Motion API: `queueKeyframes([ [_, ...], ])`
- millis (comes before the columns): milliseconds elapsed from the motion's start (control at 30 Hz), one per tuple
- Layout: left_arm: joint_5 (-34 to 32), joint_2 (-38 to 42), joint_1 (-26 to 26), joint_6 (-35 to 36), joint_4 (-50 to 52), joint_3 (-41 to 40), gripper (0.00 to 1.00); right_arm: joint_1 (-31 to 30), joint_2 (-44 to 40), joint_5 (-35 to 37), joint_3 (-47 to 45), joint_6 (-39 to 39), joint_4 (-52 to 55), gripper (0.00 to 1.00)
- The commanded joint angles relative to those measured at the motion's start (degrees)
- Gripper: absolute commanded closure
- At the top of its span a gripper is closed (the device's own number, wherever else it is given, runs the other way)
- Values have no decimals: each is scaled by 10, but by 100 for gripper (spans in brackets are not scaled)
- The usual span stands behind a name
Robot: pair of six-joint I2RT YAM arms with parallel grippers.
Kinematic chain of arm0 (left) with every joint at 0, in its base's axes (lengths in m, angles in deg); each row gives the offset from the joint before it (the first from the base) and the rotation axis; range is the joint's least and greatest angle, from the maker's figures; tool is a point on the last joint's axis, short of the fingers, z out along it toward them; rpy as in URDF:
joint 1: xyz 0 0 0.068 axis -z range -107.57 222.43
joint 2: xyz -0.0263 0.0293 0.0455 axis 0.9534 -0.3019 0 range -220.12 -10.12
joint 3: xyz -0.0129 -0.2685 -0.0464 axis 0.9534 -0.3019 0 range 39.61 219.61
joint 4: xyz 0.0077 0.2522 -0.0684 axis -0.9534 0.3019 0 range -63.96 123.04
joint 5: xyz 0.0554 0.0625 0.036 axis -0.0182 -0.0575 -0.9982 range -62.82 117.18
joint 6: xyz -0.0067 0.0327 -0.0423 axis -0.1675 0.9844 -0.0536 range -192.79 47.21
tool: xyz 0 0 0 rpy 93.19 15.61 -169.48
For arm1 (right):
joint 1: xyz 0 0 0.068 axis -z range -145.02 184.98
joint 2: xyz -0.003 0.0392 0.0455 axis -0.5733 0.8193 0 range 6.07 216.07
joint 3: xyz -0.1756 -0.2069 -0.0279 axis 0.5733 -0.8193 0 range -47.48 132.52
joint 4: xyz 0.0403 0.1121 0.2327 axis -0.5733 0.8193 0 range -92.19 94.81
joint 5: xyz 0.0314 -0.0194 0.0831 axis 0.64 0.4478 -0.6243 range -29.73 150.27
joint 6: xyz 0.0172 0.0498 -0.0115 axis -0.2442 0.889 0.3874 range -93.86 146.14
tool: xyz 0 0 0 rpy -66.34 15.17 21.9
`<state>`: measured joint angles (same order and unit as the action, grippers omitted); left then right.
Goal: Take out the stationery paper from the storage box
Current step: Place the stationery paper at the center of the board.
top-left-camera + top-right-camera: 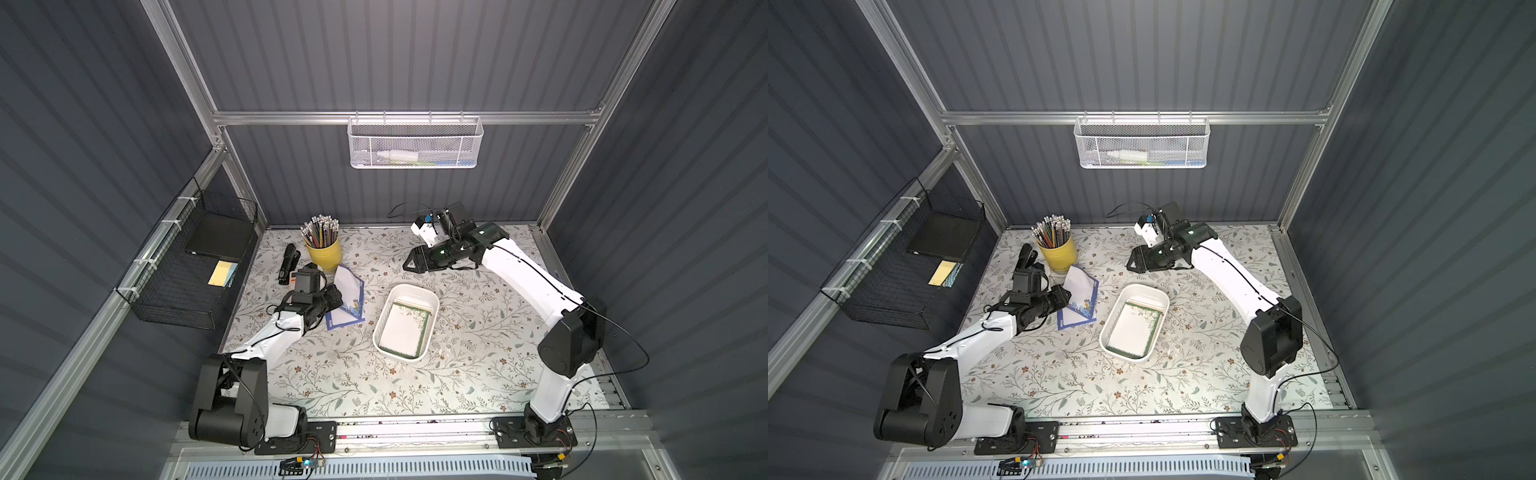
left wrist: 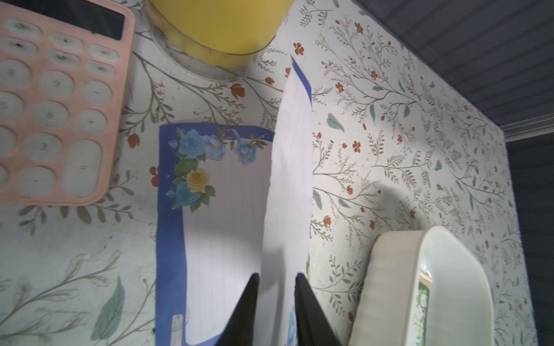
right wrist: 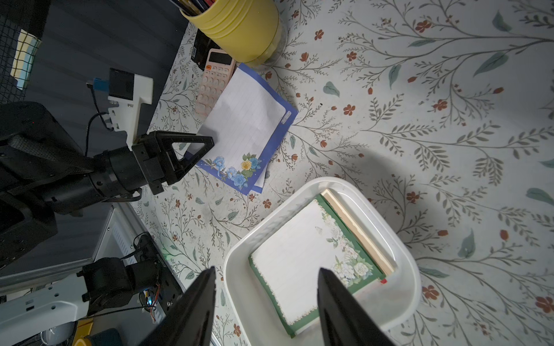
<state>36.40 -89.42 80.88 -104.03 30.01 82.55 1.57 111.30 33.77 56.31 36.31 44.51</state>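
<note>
Blue-bordered stationery paper [image 1: 351, 307] on the bench [image 1: 478, 332] beside the storage box [image 1: 417, 286], one sheet curling up inside the left gripper [image 2: 275, 277], jaws parted, hold seemingly loose, green-bordered stack [image 3: 299, 260] in the box, right gripper [image 3: 266, 299] open and empty beyond its far end.

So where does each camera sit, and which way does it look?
Both top views: high above the arms' bases, looking down on the table; both arms, left gripper and right gripper show.
Left wrist: on the left arm, facing the blue-bordered sheet and calculator past its fingers.
Right wrist: on the right arm, facing into the storage box; its fingers and the left gripper show.
Shared: both wrist views show sheet and box.
</note>
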Motion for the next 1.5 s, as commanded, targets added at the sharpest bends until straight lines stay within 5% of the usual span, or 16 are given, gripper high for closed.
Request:
queueKeyframes([
  [0, -36, -13, -1, -7, 33, 7, 70, 1, 16, -9, -8, -4, 0, 41],
  [200, -88, -13, -1, -21, 69, 15, 21, 0, 15, -9, -10, -8, 5, 41],
  [367, -171, 14, -1, -34, 123, 43, 8, -3, 19, 2, -14, -10, 10, 41],
  [500, -225, 61, -1, -39, 151, 82, 8, -38, 49, 149, 13, -31, 71, 39],
  [700, -153, 147, 0, -5, 74, 92, 12, -87, 87, 211, -15, -34, 97, 33],
  [1467, -125, 115, -1, 7, 77, 83, 24, -118, 172, 271, -86, 2, 10, 21],
])
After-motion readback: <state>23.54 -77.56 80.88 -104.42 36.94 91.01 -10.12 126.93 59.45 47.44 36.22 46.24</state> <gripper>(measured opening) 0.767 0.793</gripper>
